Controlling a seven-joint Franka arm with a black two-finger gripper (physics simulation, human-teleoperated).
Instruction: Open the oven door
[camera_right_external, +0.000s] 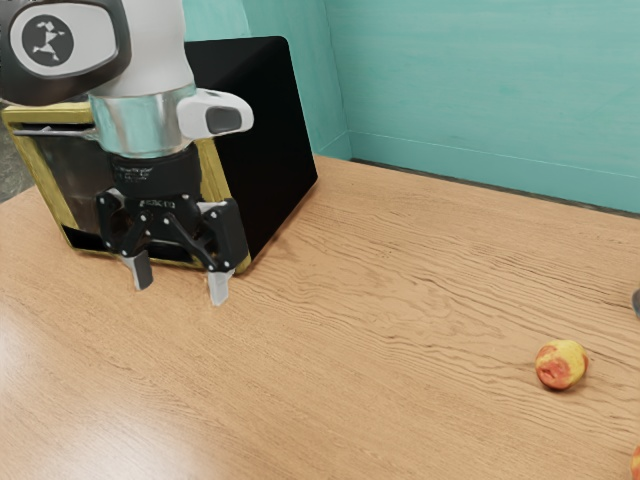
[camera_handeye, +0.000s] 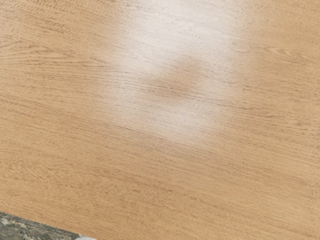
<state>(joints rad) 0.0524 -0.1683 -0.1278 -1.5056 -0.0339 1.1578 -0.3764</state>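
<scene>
The oven (camera_right_external: 268, 130) stands at the tabletop's (camera_right_external: 400, 330) far corner, at the exterior view's left; its door (camera_right_external: 75, 175) is shut, the handle (camera_right_external: 52, 132) near the top. Before its front hangs the gripper (camera_right_external: 180, 292), pointing down, fingers wide apart with only air between them. The arm (camera_right_external: 143, 40) bears a pale figure logo (camera_right_external: 47, 40) on a dark disc; the gripper's white lettering (camera_right_external: 157, 203) is too small to read. Toward the tabletop's side at the exterior view's right lies a red-and-yellow fruit (camera_right_external: 561, 364). The wrist view shows a tabletop edge, with mottled grey-green floor (camera_handeye: 30, 229) beyond.
</scene>
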